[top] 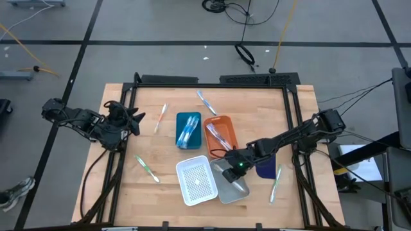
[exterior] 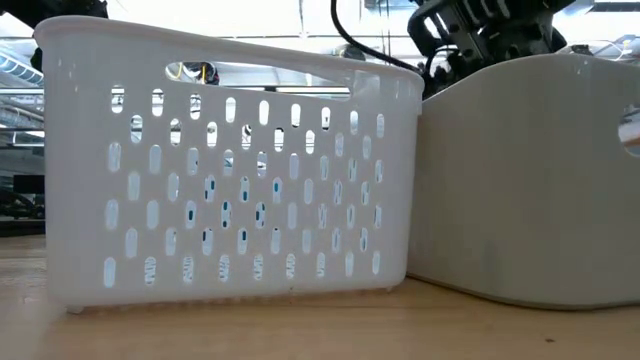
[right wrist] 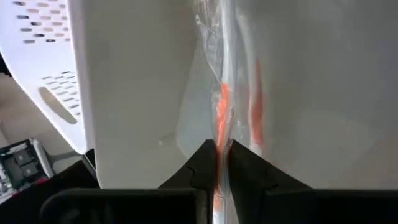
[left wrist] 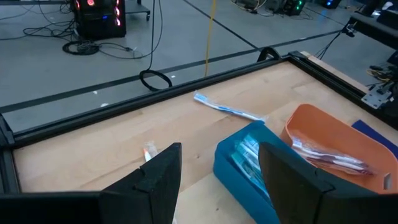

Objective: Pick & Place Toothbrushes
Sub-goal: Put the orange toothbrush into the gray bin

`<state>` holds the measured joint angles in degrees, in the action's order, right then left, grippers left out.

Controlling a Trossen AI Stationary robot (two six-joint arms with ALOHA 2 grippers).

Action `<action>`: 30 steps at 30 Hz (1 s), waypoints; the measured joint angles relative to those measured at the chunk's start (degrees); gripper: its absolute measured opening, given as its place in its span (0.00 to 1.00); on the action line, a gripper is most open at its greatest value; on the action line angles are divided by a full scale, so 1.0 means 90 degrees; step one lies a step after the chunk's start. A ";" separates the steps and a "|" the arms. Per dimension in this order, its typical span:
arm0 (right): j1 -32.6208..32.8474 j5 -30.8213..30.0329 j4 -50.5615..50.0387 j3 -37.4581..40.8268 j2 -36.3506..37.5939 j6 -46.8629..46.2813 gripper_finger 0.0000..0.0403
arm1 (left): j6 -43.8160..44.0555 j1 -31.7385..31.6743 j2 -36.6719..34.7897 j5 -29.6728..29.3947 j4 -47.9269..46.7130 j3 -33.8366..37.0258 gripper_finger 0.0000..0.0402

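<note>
My right gripper (top: 235, 171) reaches in from the table's right and hangs over the grey tray (top: 232, 190) at the near middle, shut on a clear-wrapped toothbrush with orange accents (right wrist: 221, 106). My left gripper (left wrist: 217, 180) waits open above the table's left side (top: 122, 122). More toothbrushes lie in the blue tray (top: 188, 129) and the orange tray (top: 220, 136). Loose ones lie flat on the wood: one at the left (top: 160, 118), one at the back (top: 207, 102), one at the near left (top: 146, 169) and one at the near right (top: 275, 183). My right gripper pinches the wrapped toothbrush near one end (right wrist: 219, 142) between its two fingertips (right wrist: 202, 163). The fingers slant down from the table's right side, and the toothbrush runs straight ahead of them into the grey tray. Whether its far end touches the tray I cannot tell.
A white perforated basket (top: 198, 181) stands against the grey tray's left side and fills the left and middle of the low view (exterior: 230, 170). A dark blue flat piece (top: 266, 167) lies right of the grey tray. A black frame (top: 212, 82) runs along the table's edges. Bare wood lies at the near left.
</note>
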<state>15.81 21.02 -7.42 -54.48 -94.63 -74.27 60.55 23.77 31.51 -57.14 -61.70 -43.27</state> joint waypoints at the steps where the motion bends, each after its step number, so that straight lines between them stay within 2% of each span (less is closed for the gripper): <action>1: 0.0000 -0.0034 -0.0002 0.0000 -0.0004 -0.0008 0.06 | 0.0000 0.0000 -0.0002 0.0000 -0.0001 0.0000 0.53; 10: 0.0007 -0.0337 0.0132 0.0000 0.0042 0.0000 0.11 | -0.0002 0.0000 0.0000 0.0000 -0.0001 0.0000 0.53; 18: 0.0005 -0.0310 0.0323 0.0000 0.0039 0.0003 0.29 | -0.0005 0.0000 0.0000 0.0000 -0.0004 0.0000 0.53; 23: 0.0024 0.0067 0.0328 0.0000 0.0054 -0.0149 0.38 | -0.0033 0.0000 0.0000 0.0000 -0.0006 0.0000 0.53; 30: 0.0195 0.0066 0.0314 0.0005 0.0443 -0.0001 0.38 | -0.0041 0.0000 -0.0002 0.0000 -0.0029 0.0000 0.53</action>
<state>17.57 21.62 -4.60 -54.43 -90.64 -74.28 60.18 23.77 31.48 -57.14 -61.97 -43.27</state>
